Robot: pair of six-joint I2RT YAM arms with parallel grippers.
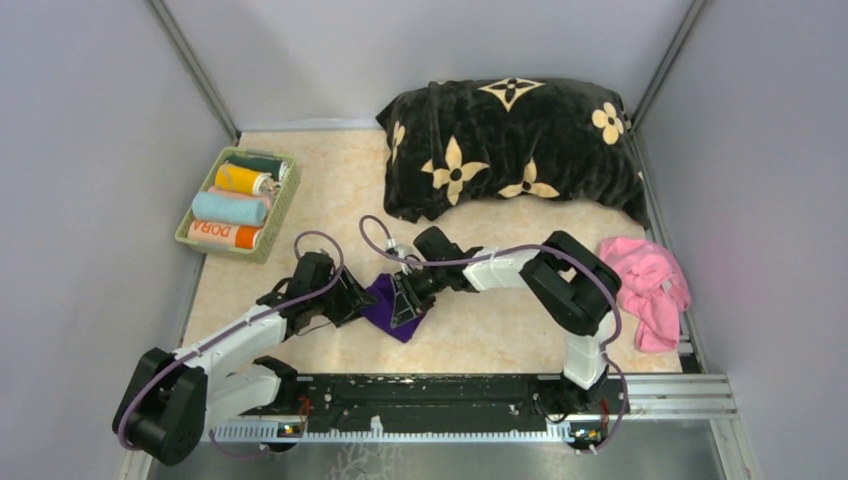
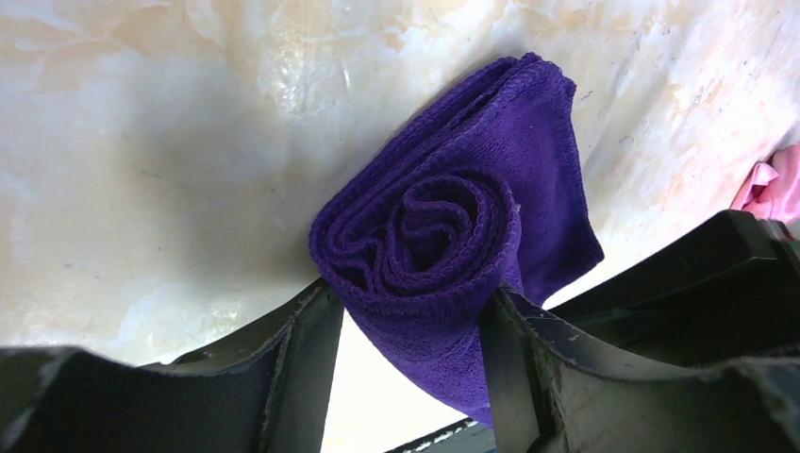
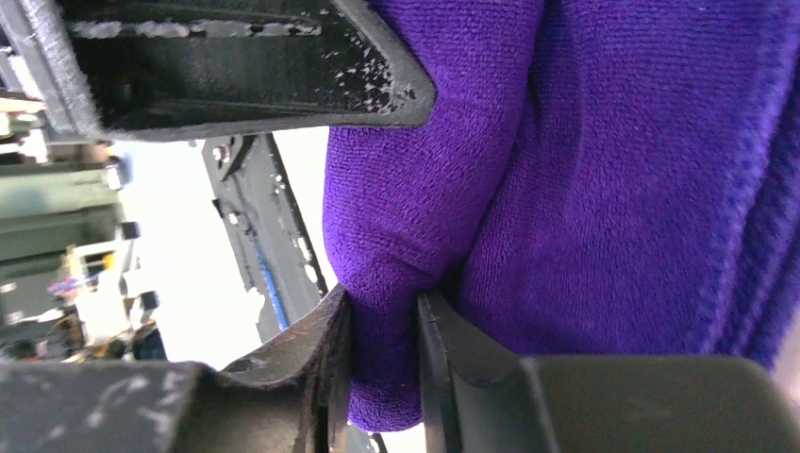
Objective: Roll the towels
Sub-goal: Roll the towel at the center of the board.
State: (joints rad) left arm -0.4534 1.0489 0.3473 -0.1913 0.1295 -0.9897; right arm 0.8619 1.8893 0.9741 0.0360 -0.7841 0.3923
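Purple towel (image 1: 382, 308): rolled, near tabletop (image 1: 330, 180)'s near edge.
Left gripper (image 2: 410, 321): jaws pinching roll's end.
Right gripper (image 3: 382, 302): jaws pinching its fold.
Room: bare tabletop up to cushion (image 1: 510, 150).

Pink towel (image 2: 772, 189) is cut by left wrist picture's edge.

Top cam: fixed, high behind the arm bases, angled down and forward, wide shot of the whole desk (image 1: 330, 170). Left wrist cam: low over the desk, looks out past the left fingers (image 2: 302, 377), close on the rolled end of the purple towel (image 2: 453, 236). Right wrist cam: closer still, sights along the right fingers (image 3: 453, 377), towel fills most of the frame. All three share that towel. Top and left wrist also share the pink towel (image 1: 645, 285).
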